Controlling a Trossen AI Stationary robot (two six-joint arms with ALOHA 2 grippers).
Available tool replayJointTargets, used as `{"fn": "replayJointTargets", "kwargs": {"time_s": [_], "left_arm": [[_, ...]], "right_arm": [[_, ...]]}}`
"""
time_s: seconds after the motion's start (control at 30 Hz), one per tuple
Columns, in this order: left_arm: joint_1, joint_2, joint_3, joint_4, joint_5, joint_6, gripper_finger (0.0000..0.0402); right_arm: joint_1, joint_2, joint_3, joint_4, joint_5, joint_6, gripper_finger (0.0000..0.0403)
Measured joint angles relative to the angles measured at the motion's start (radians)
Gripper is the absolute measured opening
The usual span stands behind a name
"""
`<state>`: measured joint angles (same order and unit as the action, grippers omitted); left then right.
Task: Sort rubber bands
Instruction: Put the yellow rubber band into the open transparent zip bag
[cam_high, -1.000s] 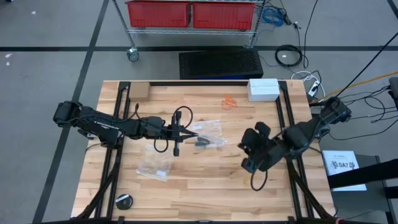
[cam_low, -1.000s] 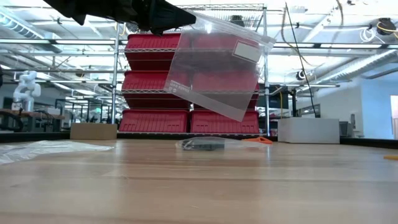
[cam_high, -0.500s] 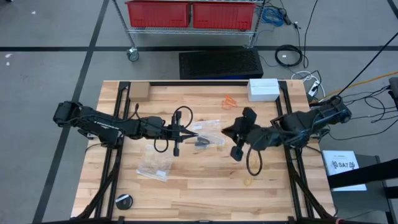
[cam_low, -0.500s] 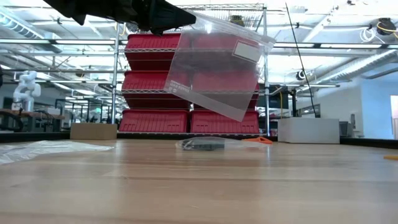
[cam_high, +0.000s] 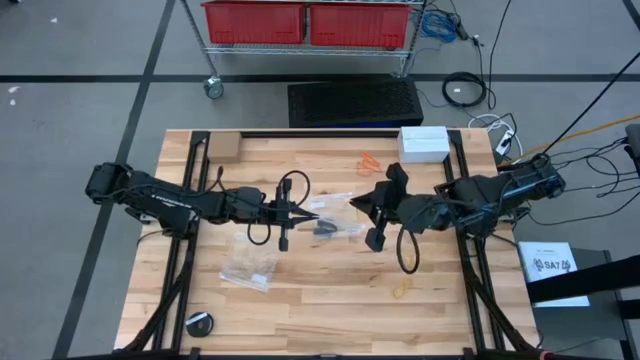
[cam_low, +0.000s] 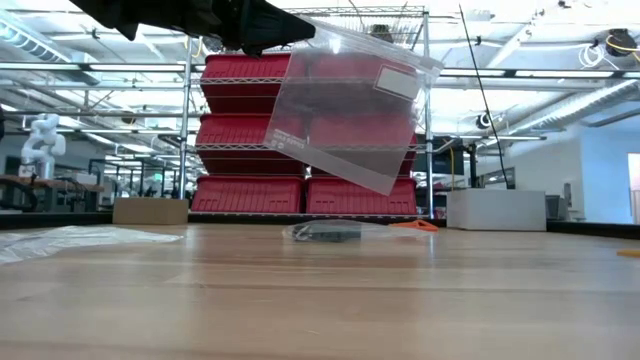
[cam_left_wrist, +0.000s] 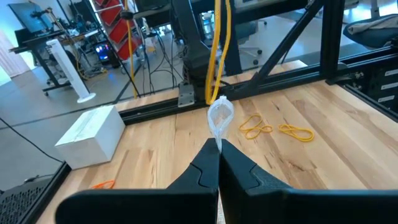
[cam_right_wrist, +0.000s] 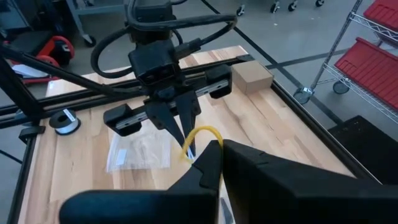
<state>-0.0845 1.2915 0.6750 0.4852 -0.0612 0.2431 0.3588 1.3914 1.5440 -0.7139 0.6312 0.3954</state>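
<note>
A: Pose?

B: My left arm reaches flat from the table's left side to mid-table. Left gripper (cam_high: 300, 212) is raised off the wood, pinched shut on the edge of a clear bag (cam_low: 345, 115), which hangs tilted under it. My right arm comes in from the right side; right gripper (cam_high: 362, 207) points at the left one, tips close together over mid-table.

A: Anything you can't see?

B: From table height, only the underside of my left arm shows. Can't tell whether the hanging bag holds anything. The bag's edge shows as a crumpled tuft past my left fingers (cam_left_wrist: 202, 171).

A: Right jaws?

B: Narrow, closed on a yellow rubber band (cam_right_wrist: 198, 138), which loops out ahead of my right fingers (cam_right_wrist: 205, 168), just short of the left gripper's tips.

A: Other bands?

B: Pale yellow bands (cam_left_wrist: 277, 127) lie loose on the wood near the table's right front. Orange bands (cam_high: 369, 162) sit near the white box (cam_high: 424, 142) at the back. A dark clump, probably black bands (cam_high: 325, 229), lies inside a second bag (cam_low: 335, 231) flat mid-table. A third bag (cam_high: 250, 265) lies left front.
</note>
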Motion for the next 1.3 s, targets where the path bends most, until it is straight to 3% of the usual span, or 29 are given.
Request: {"fn": "replayJointTargets", "kwargs": {"time_s": [0.57, 0.93, 1.3], "left_arm": [[0.0, 0.0, 0.0, 0.047, 0.0, -0.029, 0.0], [0.0, 0.0, 0.0, 0.061, 0.0, -0.03, 0.0], [0.0, 0.0, 0.0, 0.055, 0.0, -0.031, 0.0]], "right_arm": [[0.0, 0.004, 0.0, 0.0, 0.018, 0.003, 0.0], [-0.032, 0.116, 0.0, -0.074, -0.025, 0.009, 0.0], [-0.066, 0.106, 0.015, -0.048, 0.122, -0.088, 0.0]]}}
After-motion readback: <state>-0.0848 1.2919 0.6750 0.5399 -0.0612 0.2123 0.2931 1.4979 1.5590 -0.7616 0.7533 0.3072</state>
